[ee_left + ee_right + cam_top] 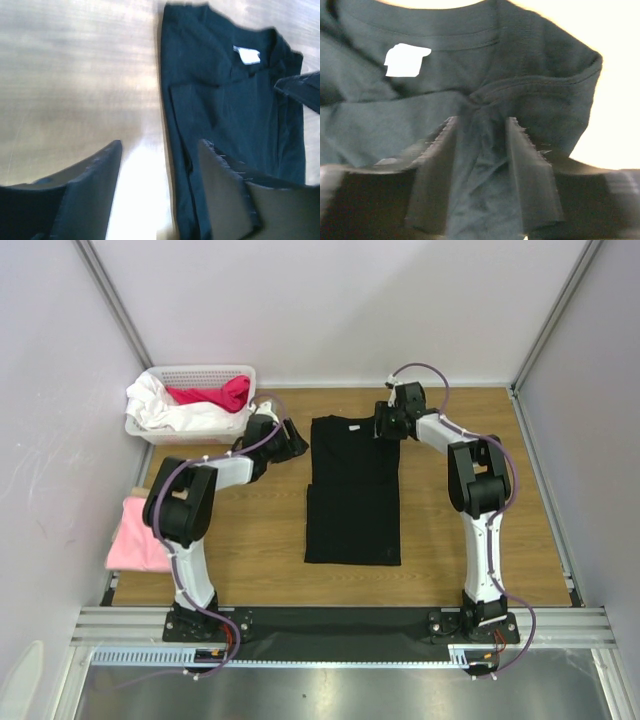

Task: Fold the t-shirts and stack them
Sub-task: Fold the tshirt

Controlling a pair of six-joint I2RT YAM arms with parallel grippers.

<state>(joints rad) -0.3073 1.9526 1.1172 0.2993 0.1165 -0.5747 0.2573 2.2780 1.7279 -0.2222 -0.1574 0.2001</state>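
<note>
The black t-shirt [352, 500] lies flat in the middle of the table, folded into a long narrow rectangle with its collar at the far end. My left gripper [296, 445] is open beside the shirt's far left corner. In the left wrist view it [160, 145] straddles the shirt's left edge [180, 150] and bare wood. My right gripper [381, 425] is at the far right corner by the collar. Its fingers [480, 120] stand apart, open, over wrinkled black cloth [530, 65] near the white neck label [405, 60]. A folded light pink t-shirt [135, 537] rests at the table's left edge.
A white basket [200, 372] at the back left holds white and red-pink clothes. Grey walls with metal posts enclose the wooden table [250, 540]. The left arm's elbow rises above the pink shirt's area.
</note>
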